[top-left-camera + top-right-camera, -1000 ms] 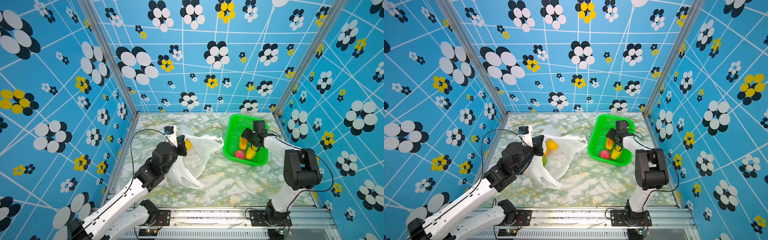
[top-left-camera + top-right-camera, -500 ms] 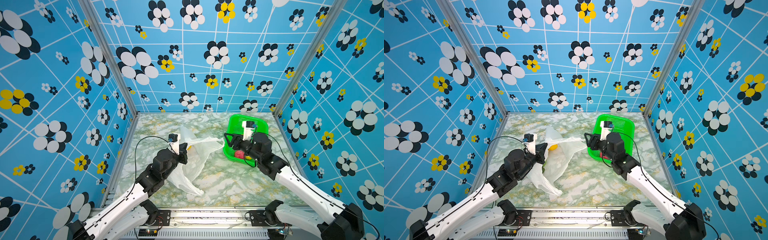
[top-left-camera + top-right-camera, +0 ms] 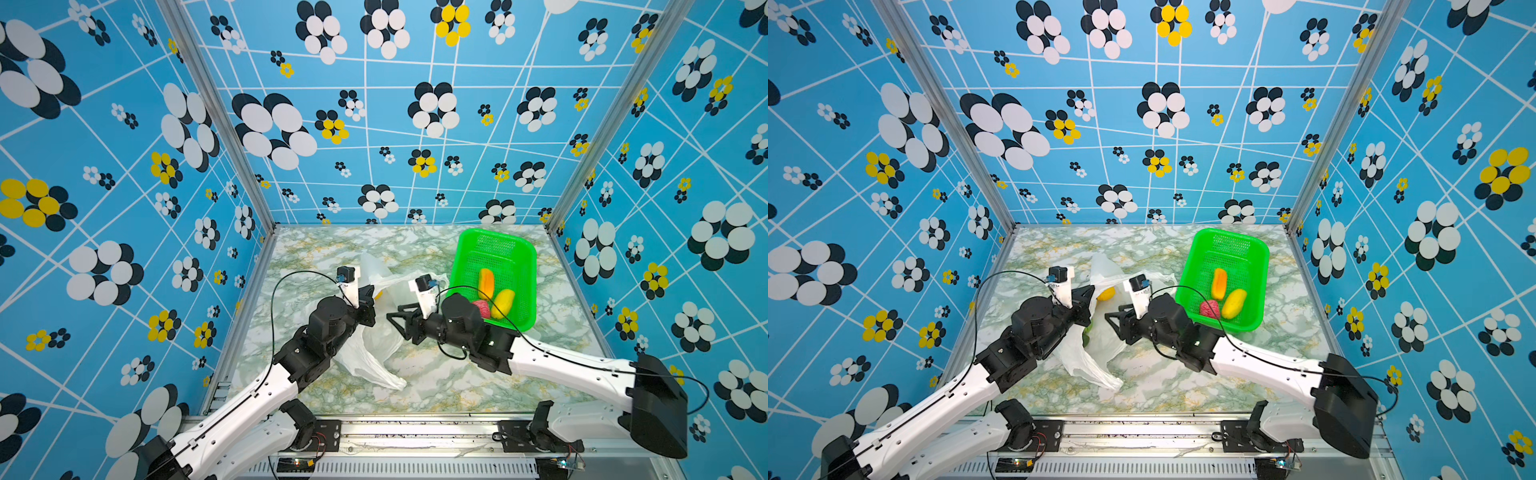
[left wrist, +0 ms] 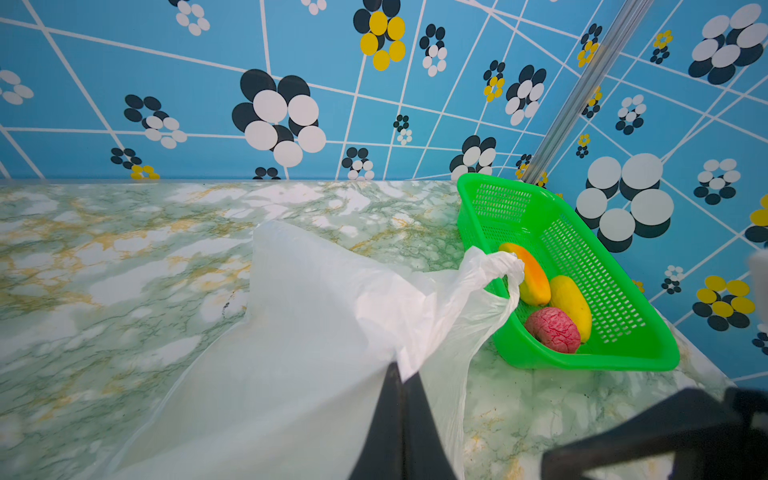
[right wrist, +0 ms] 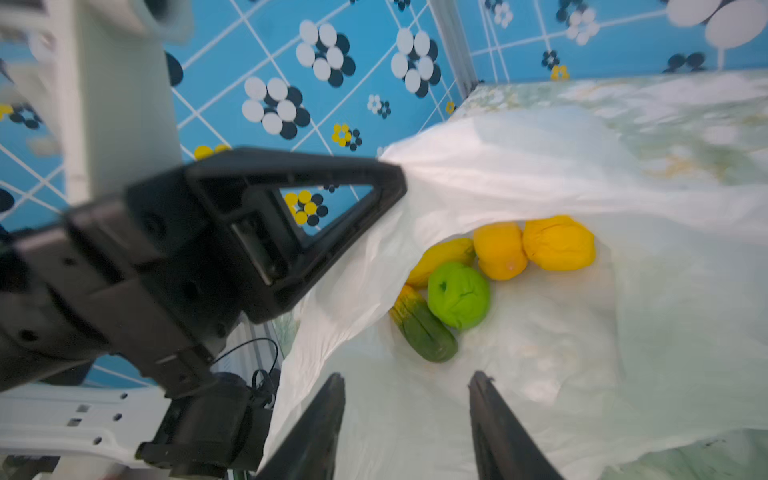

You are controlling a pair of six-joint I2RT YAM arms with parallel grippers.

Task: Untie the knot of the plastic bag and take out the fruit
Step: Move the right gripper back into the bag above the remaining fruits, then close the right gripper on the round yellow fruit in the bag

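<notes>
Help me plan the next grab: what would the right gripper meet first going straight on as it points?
Likely the dark green oblong fruit inside the open plastic bag, with the round green fruit just beyond; depth is unclear.

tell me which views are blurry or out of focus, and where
right wrist view: the left gripper close to the lens is soft, the green round fruit in the plastic bag is slightly soft too; left wrist view: the green basket is crisp; both top views: sharp, but the wide lens bows the lines on the wall
</notes>
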